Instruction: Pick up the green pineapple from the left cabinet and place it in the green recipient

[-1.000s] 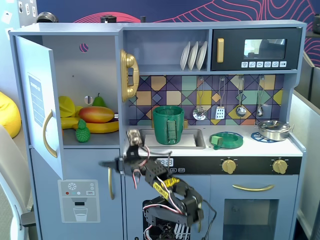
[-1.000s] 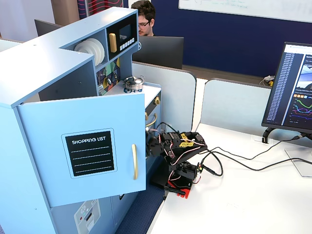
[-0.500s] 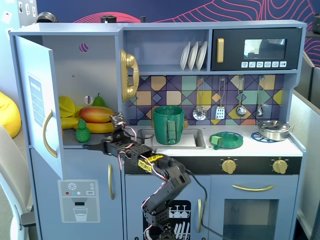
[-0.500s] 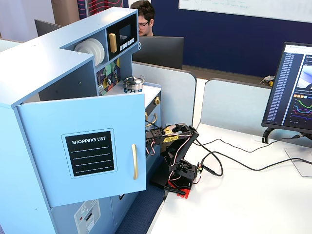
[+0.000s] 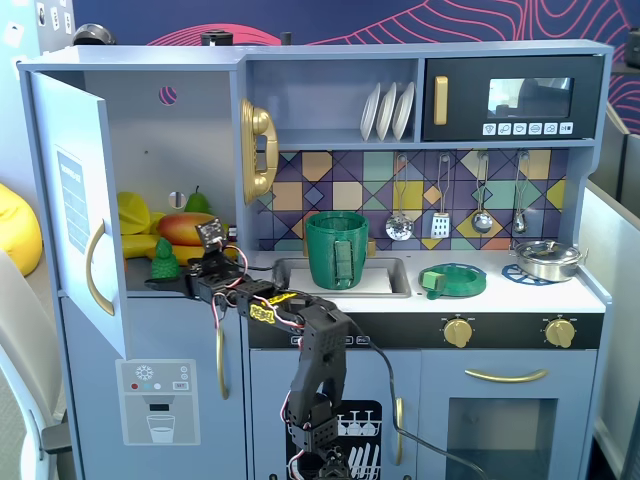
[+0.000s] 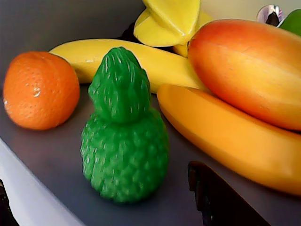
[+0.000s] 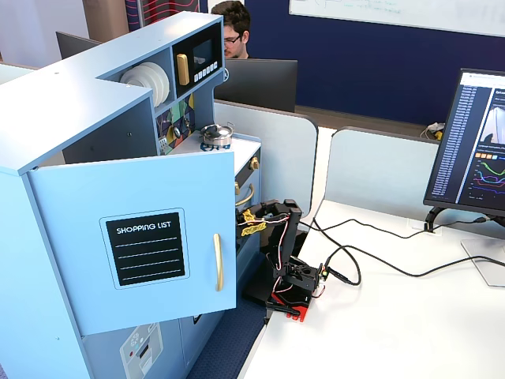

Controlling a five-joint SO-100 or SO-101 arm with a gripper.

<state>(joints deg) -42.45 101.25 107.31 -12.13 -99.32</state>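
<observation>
Pineapple [image 6: 124,141], small and green, stands upright at the centre of the wrist view, long axis vertical, leafy tip up. It sits on the cupboard [image 5: 150,120] shelf, not yet held. One dark fingertip [image 6: 221,197] shows at lower right; the jaws are apart. Behind the pineapple lie an orange [image 6: 40,89], bananas [image 6: 216,132] and a mango [image 6: 249,70]. In a fixed view, the gripper [image 5: 195,270] reaches in beside it. Grasping, lifting and carrying to the green pot [image 5: 337,250], mid-frame, all remain.
</observation>
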